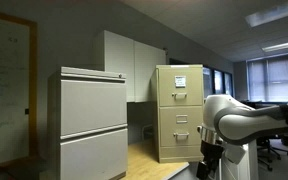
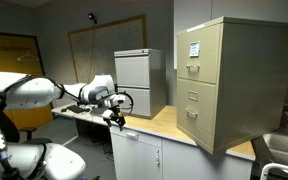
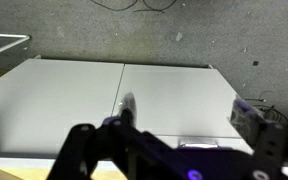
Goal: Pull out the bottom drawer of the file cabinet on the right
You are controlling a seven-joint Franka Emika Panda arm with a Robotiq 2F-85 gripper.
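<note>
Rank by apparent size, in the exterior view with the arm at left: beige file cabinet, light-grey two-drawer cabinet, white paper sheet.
1. Beige file cabinet: largest, though it is also nearest the camera.
2. Light-grey two-drawer cabinet: smaller, standing farther back.
3. White paper sheet on the top drawer: clearly smallest.

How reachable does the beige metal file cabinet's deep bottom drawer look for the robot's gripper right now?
Probably yes: the gripper hangs apart from the beige cabinet's bottom drawer, with only wooden countertop between them and nothing blocking its front.
</note>
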